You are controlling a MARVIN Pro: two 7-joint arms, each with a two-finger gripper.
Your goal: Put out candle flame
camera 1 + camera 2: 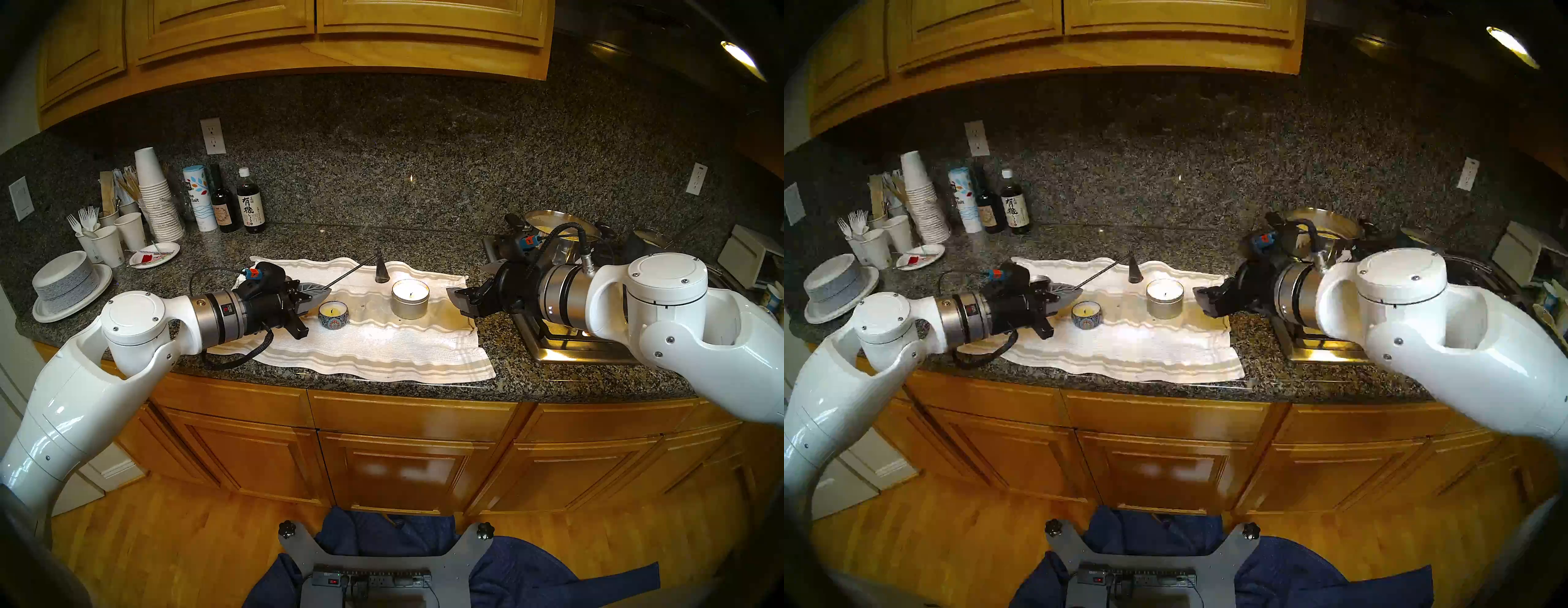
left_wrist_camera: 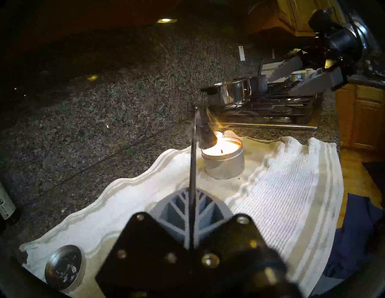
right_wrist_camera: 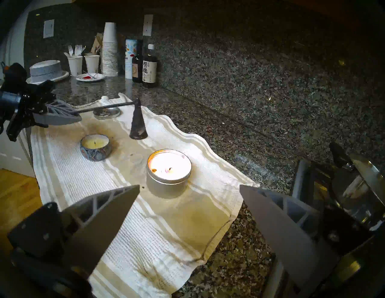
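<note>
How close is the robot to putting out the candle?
Done: the left gripper is shut on the snuffer by its thin handle, and it is lifted off the towel. In hand: the snuffer's cone hangs beside the silver candle, not over it yet. Left: that flame is burning, so the cone must go over it. The little blue candle shows no flame. The right gripper is open and empty.

Counts, placed relative to white towel [image 1: 373, 339]:
- Candles on towel: two. Silver tin [image 1: 410, 299], lit; small patterned tin [image 1: 333, 314], no flame visible.
- Snuffer [image 1: 382, 270]: one, above towel.
- Loose tin lid [image 3: 106, 112]: one, on towel's far left end.
- Dark bottles [image 1: 250, 201] behind towel, left: two.
- Salt canister [image 1: 199, 198]: one.
- Plate stack [image 1: 68, 282] far left: one.
</note>
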